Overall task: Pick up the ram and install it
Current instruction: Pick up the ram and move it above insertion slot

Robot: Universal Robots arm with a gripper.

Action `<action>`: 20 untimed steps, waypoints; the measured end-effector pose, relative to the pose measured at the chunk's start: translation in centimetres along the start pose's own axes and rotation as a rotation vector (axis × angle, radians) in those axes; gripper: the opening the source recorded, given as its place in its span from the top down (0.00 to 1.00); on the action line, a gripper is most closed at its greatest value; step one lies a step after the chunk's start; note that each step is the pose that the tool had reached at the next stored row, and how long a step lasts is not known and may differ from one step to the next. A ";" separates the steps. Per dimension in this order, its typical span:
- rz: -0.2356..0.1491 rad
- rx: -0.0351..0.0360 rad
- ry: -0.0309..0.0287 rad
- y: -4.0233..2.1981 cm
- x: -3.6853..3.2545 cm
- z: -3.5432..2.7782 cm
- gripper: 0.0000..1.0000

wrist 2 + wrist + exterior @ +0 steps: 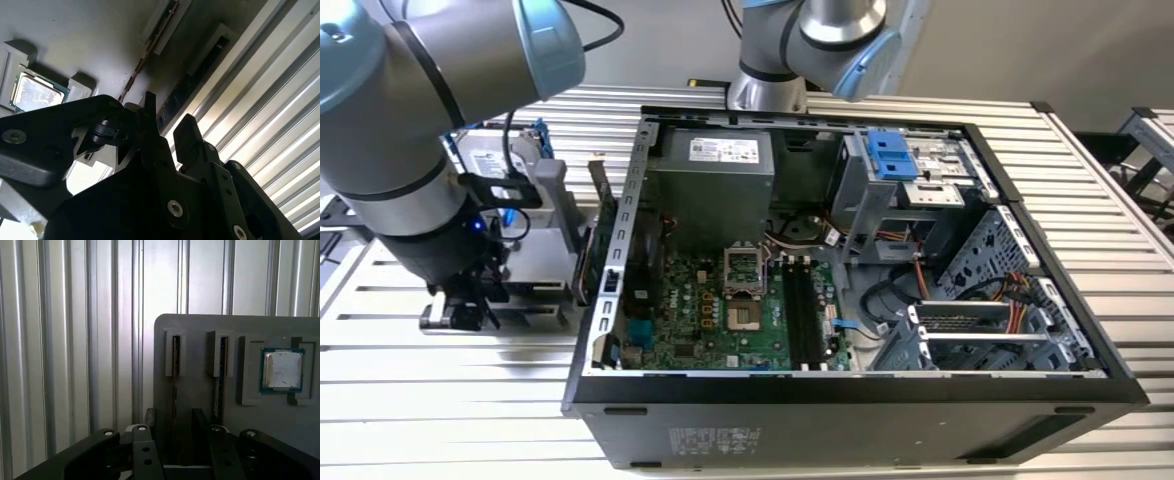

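Two ram sticks stand on edge in slots of a grey holder (200, 390) on the ribbed metal table. In both wrist views my gripper (174, 416) (168, 109) is open, and its black fingers (149, 440) sit on either side of the ram stick (175, 360) (200, 70) nearest the holder's edge, with a gap on each side. The other ram stick (220, 360) (150, 50) stands beside it, outside the fingers. In the exterior view the gripper (454, 315) hangs low over the holder (540, 290), at the view's left of the open computer case (854, 390).
A square silver CPU chip (282, 370) (35, 92) lies in a recess of the same holder. Inside the case, the motherboard's long black memory slots (807, 320) run beside the empty CPU socket (744, 290). A hard drive in a blue frame (500, 160) stands behind the holder.
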State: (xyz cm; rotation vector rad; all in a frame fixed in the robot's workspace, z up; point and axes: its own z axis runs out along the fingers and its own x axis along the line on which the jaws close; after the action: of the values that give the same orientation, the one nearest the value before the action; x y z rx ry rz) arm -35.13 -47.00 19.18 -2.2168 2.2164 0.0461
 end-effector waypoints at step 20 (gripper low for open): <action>0.000 0.0000 -0.0004 0.00 -0.06 0.20 1.00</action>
State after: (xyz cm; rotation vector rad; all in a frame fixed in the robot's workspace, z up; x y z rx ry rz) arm -35.13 -46.93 18.97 -2.2160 2.2168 0.0466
